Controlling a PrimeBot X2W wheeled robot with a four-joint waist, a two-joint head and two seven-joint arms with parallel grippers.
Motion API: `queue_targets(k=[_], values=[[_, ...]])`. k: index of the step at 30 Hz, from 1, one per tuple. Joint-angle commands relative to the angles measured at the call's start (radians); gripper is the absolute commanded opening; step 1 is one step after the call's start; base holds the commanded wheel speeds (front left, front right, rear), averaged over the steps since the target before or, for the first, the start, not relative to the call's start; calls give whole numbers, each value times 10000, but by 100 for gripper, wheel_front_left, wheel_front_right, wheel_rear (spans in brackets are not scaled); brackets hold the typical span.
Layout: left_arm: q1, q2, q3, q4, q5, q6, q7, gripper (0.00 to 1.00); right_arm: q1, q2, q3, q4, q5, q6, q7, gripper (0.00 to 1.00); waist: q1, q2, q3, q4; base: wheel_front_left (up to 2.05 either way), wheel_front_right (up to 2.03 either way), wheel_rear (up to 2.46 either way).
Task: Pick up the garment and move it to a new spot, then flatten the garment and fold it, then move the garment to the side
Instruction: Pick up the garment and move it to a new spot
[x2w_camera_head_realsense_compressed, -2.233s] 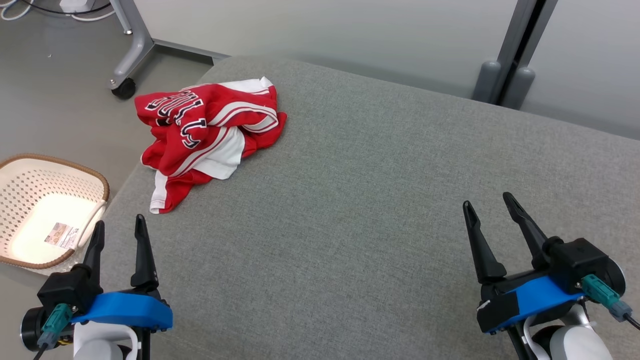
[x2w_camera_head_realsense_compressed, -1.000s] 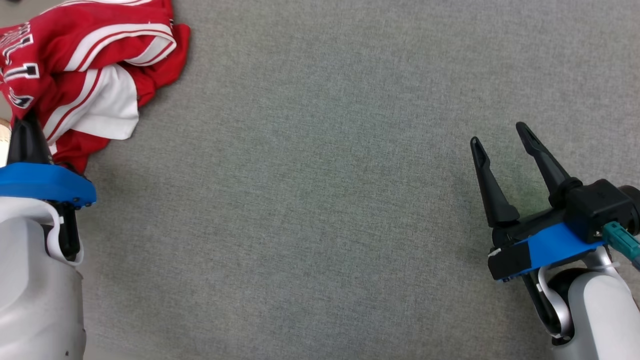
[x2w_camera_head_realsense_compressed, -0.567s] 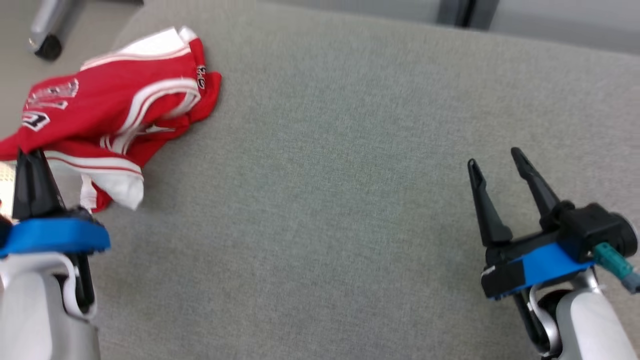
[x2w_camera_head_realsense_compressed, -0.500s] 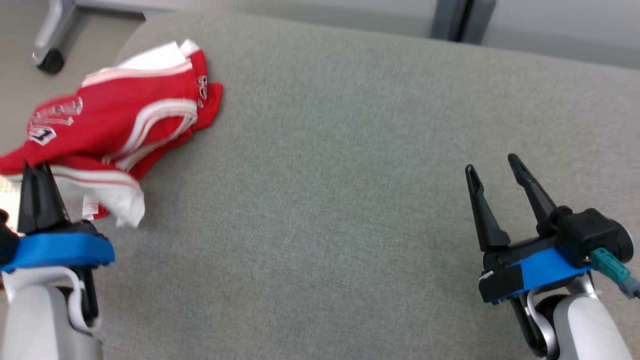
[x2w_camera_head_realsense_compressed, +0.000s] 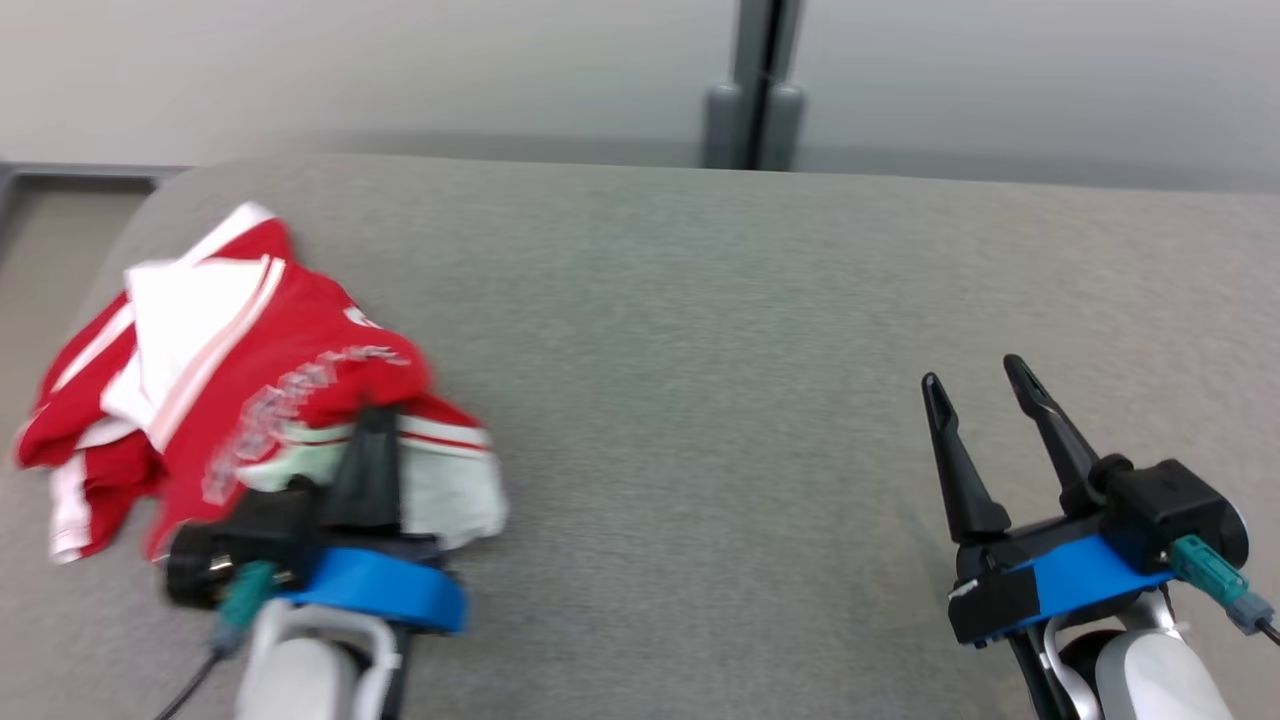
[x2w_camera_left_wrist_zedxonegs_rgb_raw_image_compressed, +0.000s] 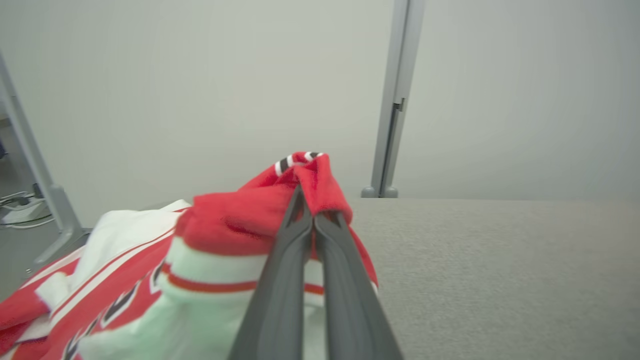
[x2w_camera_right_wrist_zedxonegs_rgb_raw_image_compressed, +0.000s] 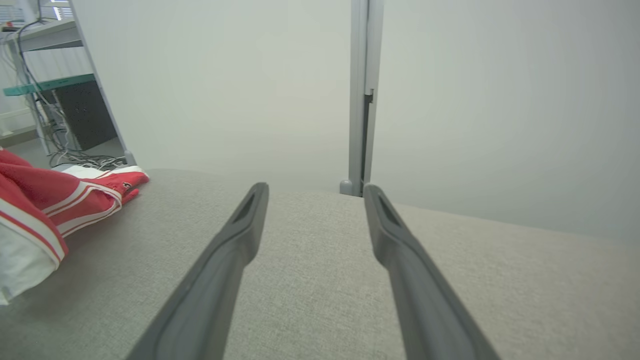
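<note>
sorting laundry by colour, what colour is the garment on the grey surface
The garment is red with white panels and stripes, best seen in the head view.

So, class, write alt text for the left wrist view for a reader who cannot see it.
The left end effector is shut on a raised fold of a red and white garment. The rest lies lower left on a grey cushioned surface, with a pale wall behind.
</note>
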Motion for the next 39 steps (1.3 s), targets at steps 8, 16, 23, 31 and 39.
queue_targets(k=[8,16,23,31,39], values=[[-1296,-9,-3114,310,-759,-50,218,0,20,63,-163,-185,124,3,-112,100,2,4,364,-1893,0,0,0],[-3066,-8,-5508,983,-1355,-51,190,0,-249,74,-342,69,691,1,-627,100,2,4,1772,-3638,0,0,0],[-3743,169,-6362,1825,-1799,-50,41,0,-577,74,-330,538,1000,1,-1137,100,2,4,2534,-3945,0,0,0],[-3986,139,-6328,2025,-1760,103,-536,100,-866,75,-358,809,768,1,-1276,100,2,4,2259,-3361,0,0,0],[-3254,466,-5341,1572,-2092,765,-771,100,-597,73,-489,727,443,1,-948,100,2,4,1310,-2379,0,0,0]])
